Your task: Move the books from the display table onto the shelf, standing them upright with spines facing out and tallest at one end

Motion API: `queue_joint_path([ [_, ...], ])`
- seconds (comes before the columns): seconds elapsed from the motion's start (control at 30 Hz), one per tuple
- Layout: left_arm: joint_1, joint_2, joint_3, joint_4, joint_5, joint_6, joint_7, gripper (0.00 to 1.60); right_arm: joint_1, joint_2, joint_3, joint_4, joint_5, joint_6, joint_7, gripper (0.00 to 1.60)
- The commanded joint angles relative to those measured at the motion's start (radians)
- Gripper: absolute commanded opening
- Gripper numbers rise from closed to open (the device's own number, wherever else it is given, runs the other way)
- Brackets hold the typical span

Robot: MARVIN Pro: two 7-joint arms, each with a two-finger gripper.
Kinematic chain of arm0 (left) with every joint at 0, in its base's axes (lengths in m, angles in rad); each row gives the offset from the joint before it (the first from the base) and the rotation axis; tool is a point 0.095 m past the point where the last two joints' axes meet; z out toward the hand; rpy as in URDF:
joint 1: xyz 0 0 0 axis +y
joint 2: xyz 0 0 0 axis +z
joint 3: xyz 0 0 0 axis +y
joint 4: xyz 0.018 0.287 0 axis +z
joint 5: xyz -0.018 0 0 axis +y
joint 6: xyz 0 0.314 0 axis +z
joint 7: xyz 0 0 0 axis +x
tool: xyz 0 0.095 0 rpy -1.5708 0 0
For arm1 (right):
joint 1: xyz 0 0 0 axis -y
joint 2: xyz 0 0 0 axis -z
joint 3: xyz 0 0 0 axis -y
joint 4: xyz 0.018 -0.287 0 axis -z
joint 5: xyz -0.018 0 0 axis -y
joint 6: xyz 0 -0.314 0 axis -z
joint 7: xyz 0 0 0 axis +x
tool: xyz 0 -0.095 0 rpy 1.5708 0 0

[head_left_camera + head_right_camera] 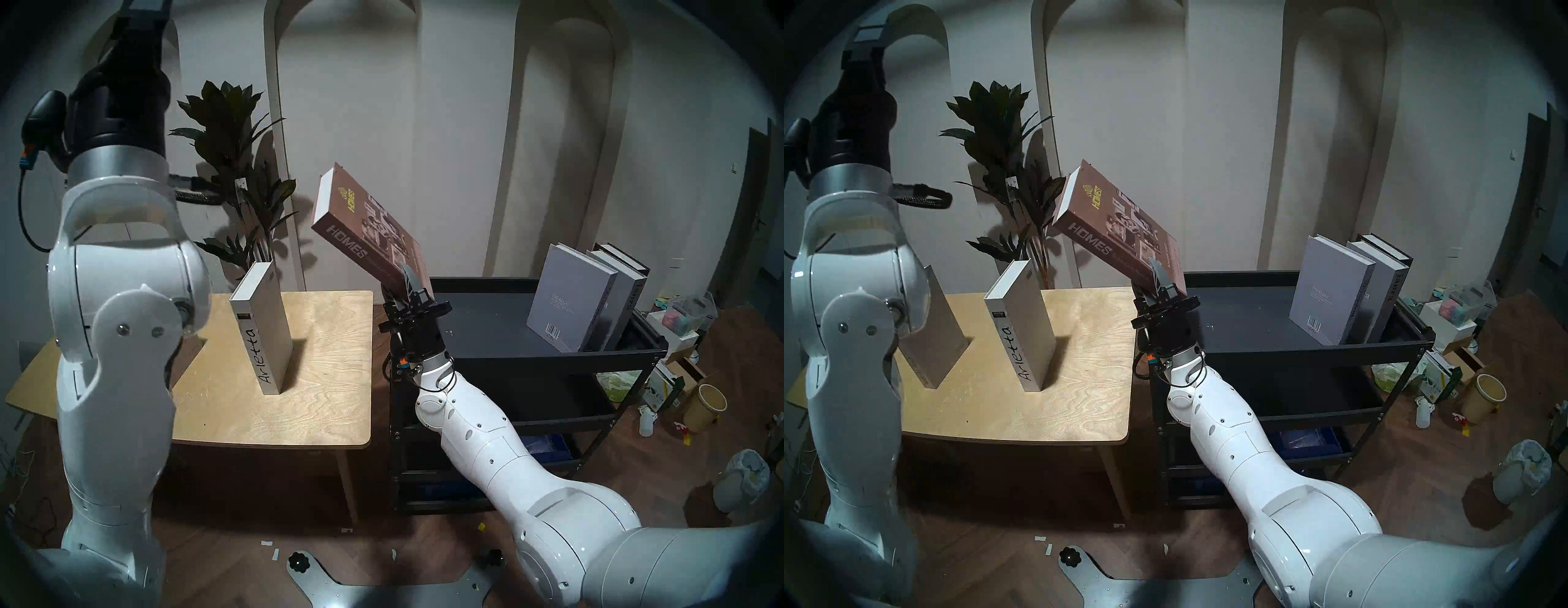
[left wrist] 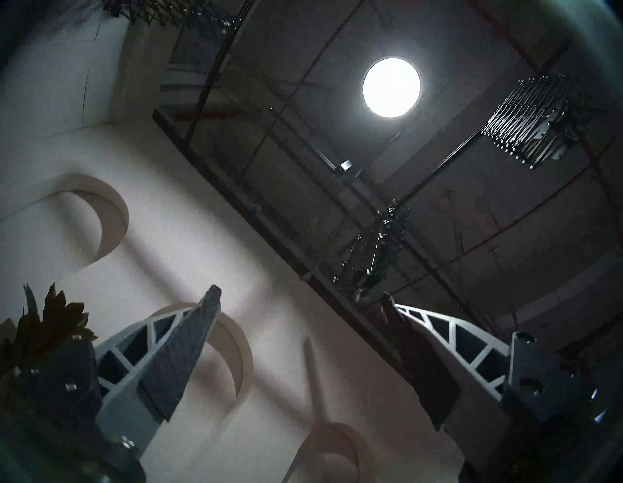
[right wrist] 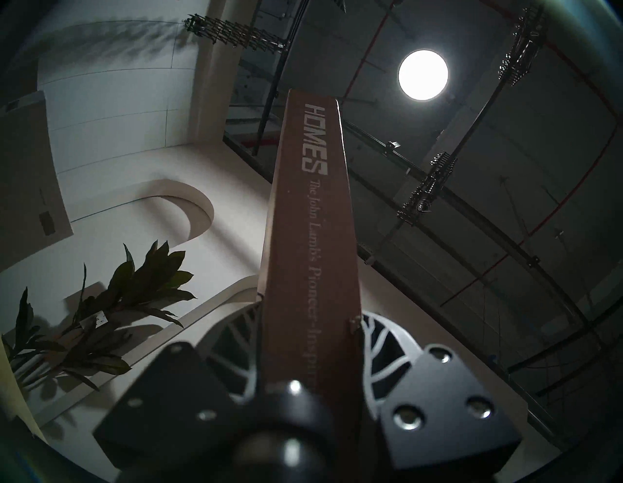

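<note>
Right claw (image 1: 403, 293) clamps brown HOMES book (image 1: 365, 229), angled up; left arm raised.

I see a dark-leaved potted plant (image 1: 237, 140) standing against the white arched wall (image 1: 445, 127). Off to my right the wooden floor (image 1: 662, 479) is cluttered: a tan bucket (image 1: 706, 405), a white bottle (image 1: 645, 422) and a lined bin (image 1: 740, 479). Overhead glows a round ceiling lamp (image 2: 391, 87).

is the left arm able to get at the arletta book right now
Probably yes. The left gripper is open and empty, raised and pointing up, so it must come down first. The Arletta book stands on the display table, top unobstructed.
</note>
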Motion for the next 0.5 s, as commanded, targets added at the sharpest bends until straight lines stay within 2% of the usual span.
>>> queue_joint_path([
  [0.0, -0.068, 0.025, -0.039, -0.008, -0.029, 0.000, -0.047, 1.60, 0.071, -0.050, 0.054, -0.001, 0.091, -0.053, 0.007, 0.00],
  [0.2, -0.038, 0.080, -0.099, -0.008, -0.027, 0.014, -0.093, 1.60, 0.064, -0.054, 0.108, -0.014, 0.205, -0.138, 0.035, 0.00],
  [0.37, 0.034, 0.136, -0.163, -0.008, 0.013, 0.038, -0.138, 1.60, 0.061, -0.039, 0.149, -0.025, 0.281, -0.184, 0.086, 0.00],
  [0.47, 0.066, 0.151, -0.203, -0.008, 0.034, 0.048, -0.151, 1.60, 0.065, -0.028, 0.172, -0.029, 0.317, -0.200, 0.113, 0.00],
])
